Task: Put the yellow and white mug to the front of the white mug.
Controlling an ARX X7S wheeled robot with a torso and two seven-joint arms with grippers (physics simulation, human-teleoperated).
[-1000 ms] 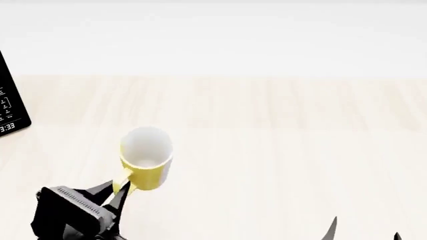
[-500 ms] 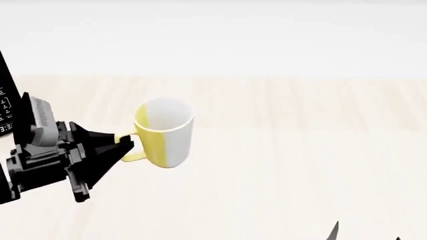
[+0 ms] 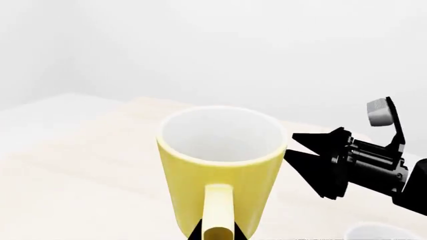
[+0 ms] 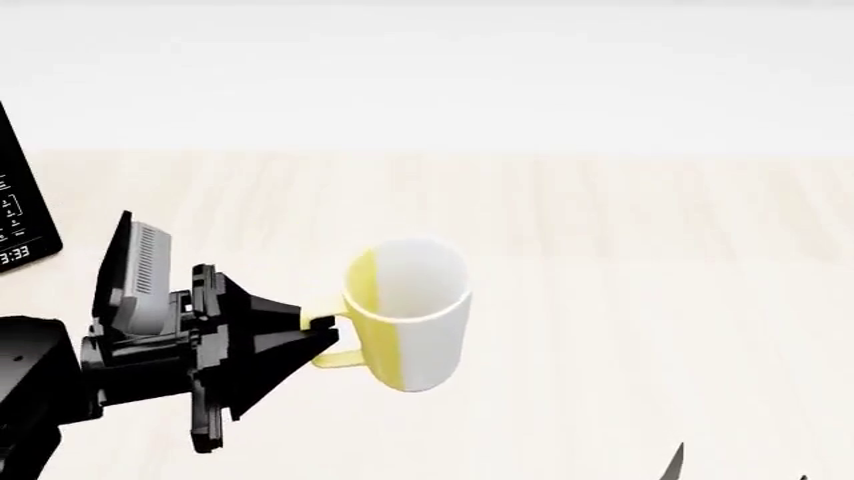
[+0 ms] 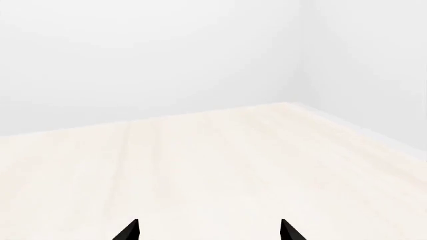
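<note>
At the bottom edge of the left wrist view, the yellow loop handle of the yellow and white mug point(image 3: 222, 170) is seen clamped between the closed tips of the left gripper point(image 3: 217, 234), the mug held upright with its white inside facing up. In the head view the same mug point(image 4: 404, 313) is shown at lower centre, raised over the wooden table point(image 4: 627, 290), with the left gripper point(image 4: 318, 335) pinched on the handle from the left of the frame; half of the mug's wall is seen there as white, a thing not shown by the left wrist view, where only yellow is presented. At the lower right corner of the left wrist view a pale rounded rim point(image 3: 380, 232) is partly visible, too cropped to be identified, and above it the right gripper point(image 3: 297, 147) is seen from the side. In the right wrist view two dark fingertips point(image 5: 127, 231) of the right gripper point(image 5: 208, 231) are shown well apart with nothing between them, over bare table point(image 5: 200, 160). At the far left edge of the head view a black panel point(image 4: 20, 225) is cut off; digits reading "3:33" can be made out on it.
</note>
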